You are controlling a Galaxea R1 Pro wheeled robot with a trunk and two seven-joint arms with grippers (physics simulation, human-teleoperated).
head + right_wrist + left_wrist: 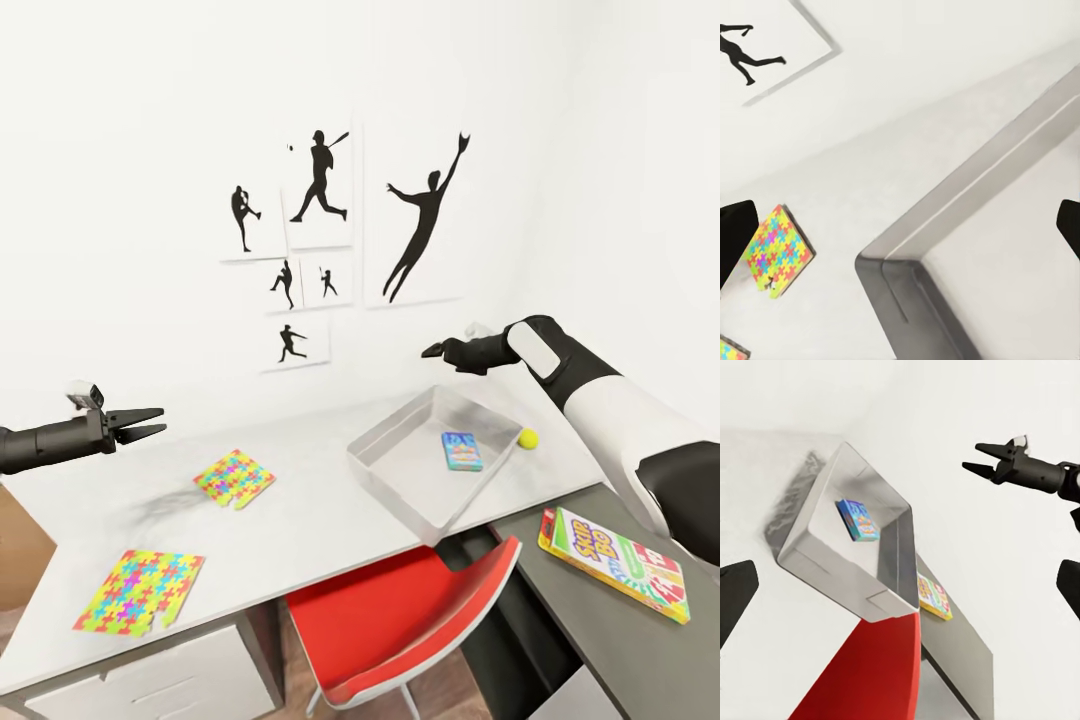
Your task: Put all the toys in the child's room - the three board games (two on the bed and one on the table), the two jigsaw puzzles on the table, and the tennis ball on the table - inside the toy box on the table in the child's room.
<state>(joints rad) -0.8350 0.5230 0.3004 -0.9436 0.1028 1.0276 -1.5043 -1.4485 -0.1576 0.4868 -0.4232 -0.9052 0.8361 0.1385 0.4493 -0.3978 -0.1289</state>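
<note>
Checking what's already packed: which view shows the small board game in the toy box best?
The left wrist view: the small board game lies unobstructed on the toy box floor. The head view shows it smaller; the right wrist view catches just a box corner.

head view high over table (330,500); wrist views nearer, sharing toy box (896,547)

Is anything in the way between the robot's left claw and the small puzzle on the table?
Nothing visible. The left gripper hangs open above the table, and the smaller jigsaw puzzle lies flat just ahead and below it, with only bare tabletop around. The toy box sits farther to the right.
</note>
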